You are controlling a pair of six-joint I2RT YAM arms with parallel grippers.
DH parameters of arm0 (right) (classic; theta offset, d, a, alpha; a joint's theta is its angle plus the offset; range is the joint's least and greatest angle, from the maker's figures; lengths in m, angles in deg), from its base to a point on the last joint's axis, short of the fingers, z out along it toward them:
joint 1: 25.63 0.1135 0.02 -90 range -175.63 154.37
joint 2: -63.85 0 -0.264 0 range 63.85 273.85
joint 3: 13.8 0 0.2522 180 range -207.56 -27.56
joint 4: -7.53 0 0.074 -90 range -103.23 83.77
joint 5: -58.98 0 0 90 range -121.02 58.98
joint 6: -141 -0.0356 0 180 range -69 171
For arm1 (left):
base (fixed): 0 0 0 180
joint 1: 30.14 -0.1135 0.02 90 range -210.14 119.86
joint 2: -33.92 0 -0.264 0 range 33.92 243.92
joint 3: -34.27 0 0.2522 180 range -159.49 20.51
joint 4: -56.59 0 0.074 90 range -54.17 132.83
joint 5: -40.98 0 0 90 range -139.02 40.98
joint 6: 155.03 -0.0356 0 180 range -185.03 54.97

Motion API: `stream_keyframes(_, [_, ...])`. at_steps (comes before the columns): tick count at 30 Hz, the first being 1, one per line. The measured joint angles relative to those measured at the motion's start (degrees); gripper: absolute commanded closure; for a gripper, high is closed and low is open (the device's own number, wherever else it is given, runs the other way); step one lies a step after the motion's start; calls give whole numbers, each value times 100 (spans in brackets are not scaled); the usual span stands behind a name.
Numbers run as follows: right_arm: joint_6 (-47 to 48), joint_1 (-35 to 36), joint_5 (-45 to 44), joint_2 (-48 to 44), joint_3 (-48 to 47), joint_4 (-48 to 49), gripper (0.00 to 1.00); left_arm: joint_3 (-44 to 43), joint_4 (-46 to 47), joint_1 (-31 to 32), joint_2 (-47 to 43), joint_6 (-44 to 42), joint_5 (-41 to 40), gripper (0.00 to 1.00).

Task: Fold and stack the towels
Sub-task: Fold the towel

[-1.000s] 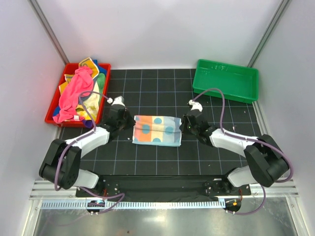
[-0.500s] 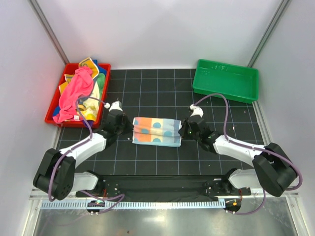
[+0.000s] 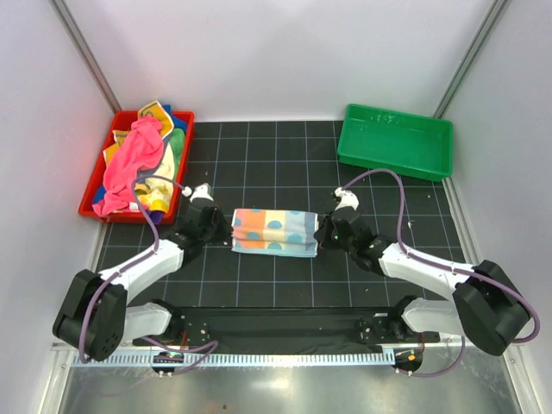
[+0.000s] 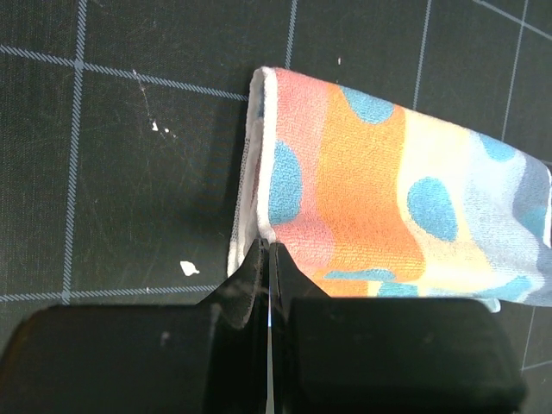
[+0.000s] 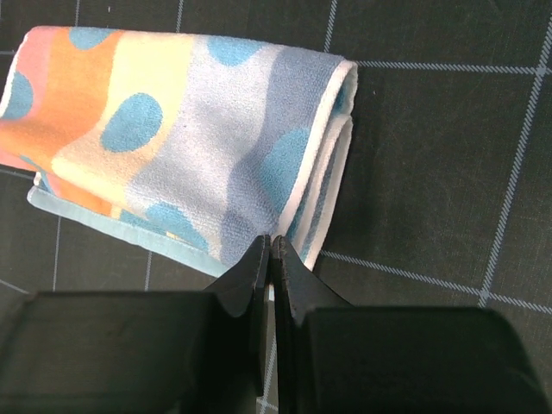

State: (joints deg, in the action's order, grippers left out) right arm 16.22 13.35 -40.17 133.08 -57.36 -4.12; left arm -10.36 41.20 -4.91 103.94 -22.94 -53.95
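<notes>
We take the folded towel (image 3: 272, 232) as our mark; it lies on the mat (image 3: 276, 164), about midway across. The left gripper (image 3: 228, 234) touches its near left corner, and the right gripper (image 3: 317, 237) touches its near right corner. Behind the towel and well off to its left sits the left tray (image 3: 183, 164), with a heap of towels (image 3: 129, 168) in it. Behind and to its right, well apart, sits the right tray (image 3: 395, 142).

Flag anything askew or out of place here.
The patchwork towel is folded unevenly: in the right wrist view a pale blue lower edge sticks out past the top layer on the near side. Nothing else stands out.
</notes>
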Motion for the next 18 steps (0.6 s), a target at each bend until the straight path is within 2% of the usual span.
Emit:
stream_keyframes(9, [-85, 118, -26, -2, 149, -55, 90, 103, -76, 109, -96, 35, 2, 100])
stream_keyframes(12, [-125, 142, -37, -2, 192, -87, 87, 177, -118, 157, -96, 94, 4, 98])
stream_keyframes(13, [-129, 146, -39, -2, 205, -87, 86, 184, -136, 166, -96, 98, 4, 94])
stream_keyframes(16, [-142, 177, -59, -2, 249, -92, 79, 186, -188, 175, -96, 125, 7, 93])
stream_keyframes(18, [-142, 186, -68, -2, 273, -111, 72, 186, -247, 175, -96, 127, 2, 84])
